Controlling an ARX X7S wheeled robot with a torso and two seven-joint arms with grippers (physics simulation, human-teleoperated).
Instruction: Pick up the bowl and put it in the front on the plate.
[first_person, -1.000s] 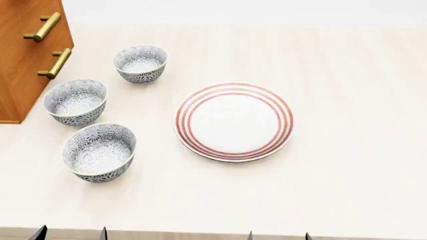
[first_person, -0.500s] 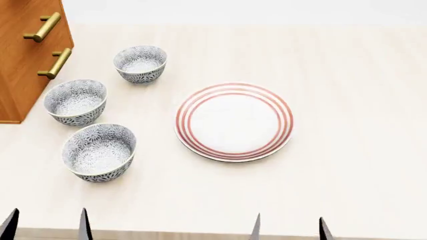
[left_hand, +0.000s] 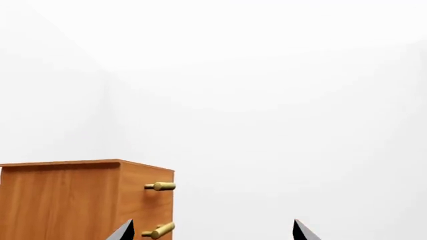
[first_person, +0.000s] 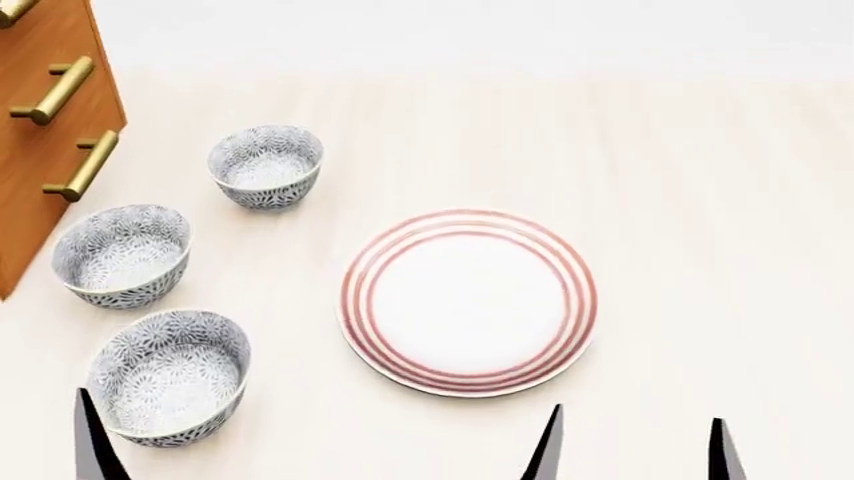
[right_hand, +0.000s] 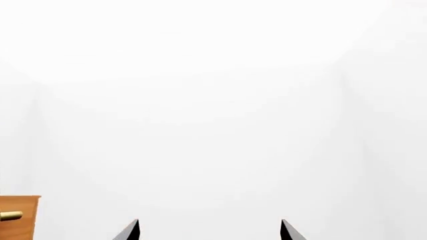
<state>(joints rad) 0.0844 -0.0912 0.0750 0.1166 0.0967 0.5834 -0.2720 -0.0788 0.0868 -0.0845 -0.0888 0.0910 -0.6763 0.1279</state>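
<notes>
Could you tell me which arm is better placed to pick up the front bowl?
Left. In the head view the left gripper's finger tip shows right beside the front bowl, while the right gripper sits below the plate, far from all three bowls.

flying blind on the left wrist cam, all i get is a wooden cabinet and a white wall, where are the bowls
observer: Three bowls stand in a row on the table beside the cabinet. The front bowl is the one closest to the robot.
operator: is my left gripper anywhere near it
observer: Yes. The left gripper is open, and the head view shows one finger at the front bowl's near-left edge. I cannot tell whether it touches.
operator: ok and the plate
observer: The plate lies to the right of the bowls with nothing on it, and the open right gripper is just in front of it.
</notes>
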